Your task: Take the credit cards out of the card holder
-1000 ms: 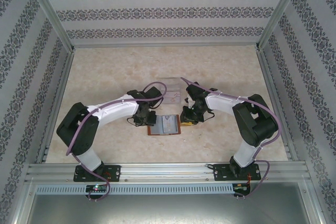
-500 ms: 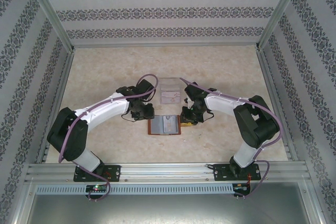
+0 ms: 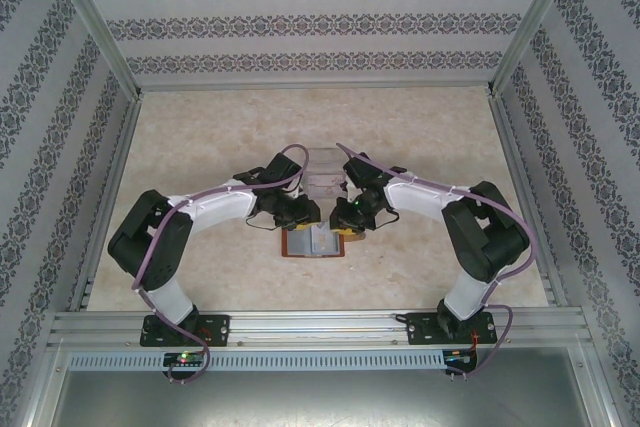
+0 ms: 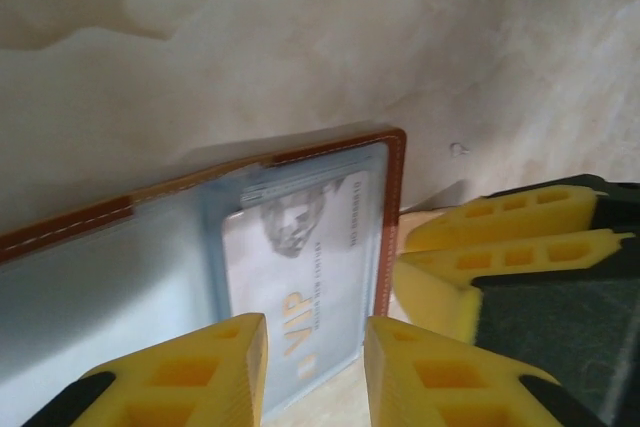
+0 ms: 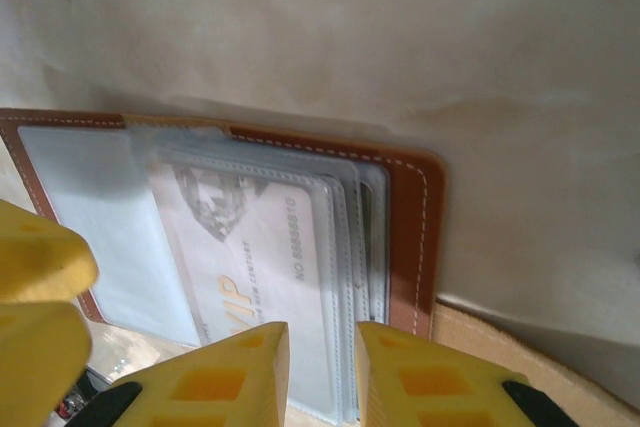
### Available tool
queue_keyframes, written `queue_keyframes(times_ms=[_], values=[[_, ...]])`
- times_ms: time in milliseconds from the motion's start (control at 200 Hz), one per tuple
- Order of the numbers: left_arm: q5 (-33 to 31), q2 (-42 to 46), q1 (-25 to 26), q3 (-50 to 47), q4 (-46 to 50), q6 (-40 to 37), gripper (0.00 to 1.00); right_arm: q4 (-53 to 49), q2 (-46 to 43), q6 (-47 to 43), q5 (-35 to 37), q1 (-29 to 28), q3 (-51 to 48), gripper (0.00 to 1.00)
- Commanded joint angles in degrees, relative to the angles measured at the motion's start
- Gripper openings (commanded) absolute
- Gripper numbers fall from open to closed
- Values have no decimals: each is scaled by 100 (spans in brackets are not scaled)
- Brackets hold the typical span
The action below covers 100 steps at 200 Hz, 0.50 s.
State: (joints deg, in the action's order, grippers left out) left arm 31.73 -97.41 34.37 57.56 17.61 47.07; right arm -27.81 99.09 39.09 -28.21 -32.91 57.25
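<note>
Soft, even overhead light keeps the top view sharp, with only faint shadows on the table (image 3: 200, 137). The wrist views are warmer and dimmer: the left pincer (image 4: 315, 342) and right pincer (image 5: 320, 339) blur near the lens, and the clear pockets of the card holder (image 5: 415, 217) show a hazy sheen.

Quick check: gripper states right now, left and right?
Left gripper: open, nothing between its fingers, over the card holder.
Right gripper: open narrowly, nothing gripped.
</note>
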Motion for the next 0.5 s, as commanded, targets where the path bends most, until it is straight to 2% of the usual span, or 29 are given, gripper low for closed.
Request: queue_keyframes(times_ms=[0, 495], values=[[313, -90, -52, -116, -472, 206, 31, 74, 123, 80, -106, -67, 127, 26], [277, -329, -54, -340, -378, 183, 30, 336, 226, 173, -251, -93, 148, 26]])
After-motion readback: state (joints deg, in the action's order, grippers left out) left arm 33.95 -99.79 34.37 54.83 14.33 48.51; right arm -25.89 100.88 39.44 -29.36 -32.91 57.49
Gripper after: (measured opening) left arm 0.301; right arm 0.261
